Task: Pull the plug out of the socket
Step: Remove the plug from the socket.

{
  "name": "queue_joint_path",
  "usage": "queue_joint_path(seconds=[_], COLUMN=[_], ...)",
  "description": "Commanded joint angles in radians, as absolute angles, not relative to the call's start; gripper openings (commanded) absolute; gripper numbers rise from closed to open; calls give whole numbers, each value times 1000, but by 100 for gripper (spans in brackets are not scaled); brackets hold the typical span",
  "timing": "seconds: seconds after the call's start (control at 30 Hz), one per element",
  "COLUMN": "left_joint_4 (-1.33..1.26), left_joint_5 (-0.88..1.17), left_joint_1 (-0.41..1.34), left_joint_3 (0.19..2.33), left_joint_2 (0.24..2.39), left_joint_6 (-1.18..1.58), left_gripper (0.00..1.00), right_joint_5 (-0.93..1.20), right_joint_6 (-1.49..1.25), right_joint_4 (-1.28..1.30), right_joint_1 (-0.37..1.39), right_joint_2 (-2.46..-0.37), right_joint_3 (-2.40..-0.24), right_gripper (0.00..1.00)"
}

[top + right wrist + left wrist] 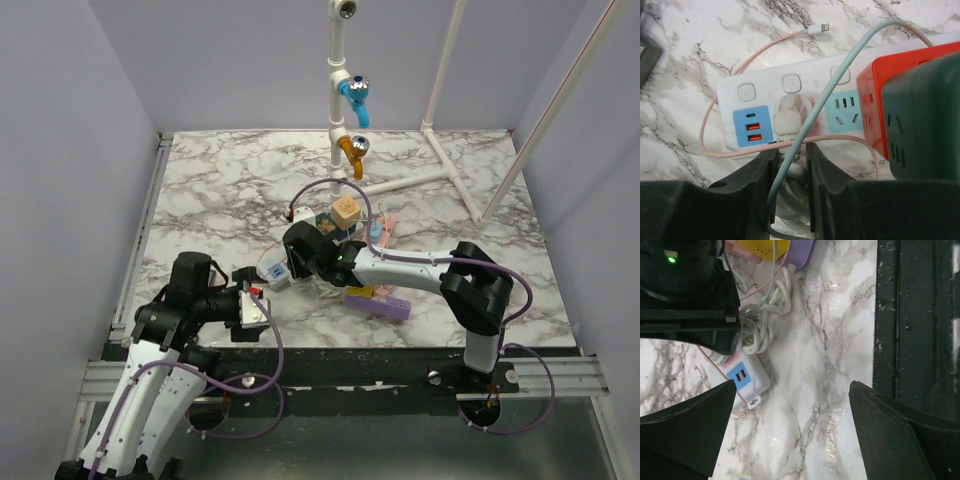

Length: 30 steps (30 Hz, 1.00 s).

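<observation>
A white power strip (805,102) with a blue USB panel lies on the marble table; it also shows in the top view (277,272) and the left wrist view (742,377). A white plug (789,116) sits in its middle socket. My right gripper (791,151) is shut on the plug's rear end and white cord (799,180), right at the strip's near edge; a pale green cable (840,80) runs between the jaws too. In the top view my right gripper (301,260) hides the plug. My left gripper (792,405) is open and empty over bare marble beside the strip's end (258,306).
A red cube socket (871,107) and a dark green block (925,125) sit on the strip's right part. A pink cable (735,75) loops around the strip. A purple strip (380,303), a wooden cube (345,210) and a pipe frame with taps (354,95) stand behind.
</observation>
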State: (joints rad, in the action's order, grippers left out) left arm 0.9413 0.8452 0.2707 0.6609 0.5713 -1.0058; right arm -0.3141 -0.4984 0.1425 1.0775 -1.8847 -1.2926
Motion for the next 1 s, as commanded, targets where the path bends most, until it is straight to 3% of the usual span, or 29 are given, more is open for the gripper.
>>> queue_joint_path(seconds=[0.0, 0.3, 0.47, 0.7, 0.77, 0.83, 0.97], left_joint_4=[820, 460, 279, 222, 208, 184, 130], left_joint_5=[805, 768, 690, 703, 676, 650, 637], left_joint_1=[278, 291, 291, 293, 293, 293, 294], left_joint_3=[528, 237, 312, 295, 311, 334, 365], left_joint_2=[455, 320, 472, 521, 559, 603, 658], left_joint_6=[-1182, -1347, -1073, -1078, -1061, -1029, -975], left_gripper=[99, 98, 98, 99, 98, 98, 98], right_joint_5=[-240, -204, -185, -58, -42, -32, -39], right_joint_6=[-566, -545, -549, -559, -556, -547, -525], right_joint_4=[47, 77, 109, 78, 74, 70, 88], right_joint_1=[1069, 1061, 1061, 1062, 1066, 1072, 1093], right_joint_2=[-1781, -1757, -1715, -1640, -1625, -1617, -1625], right_joint_3=[-1317, -1353, -1247, -1032, -1002, -988, -1012], right_gripper=[1, 1, 1, 2, 13, 47, 79])
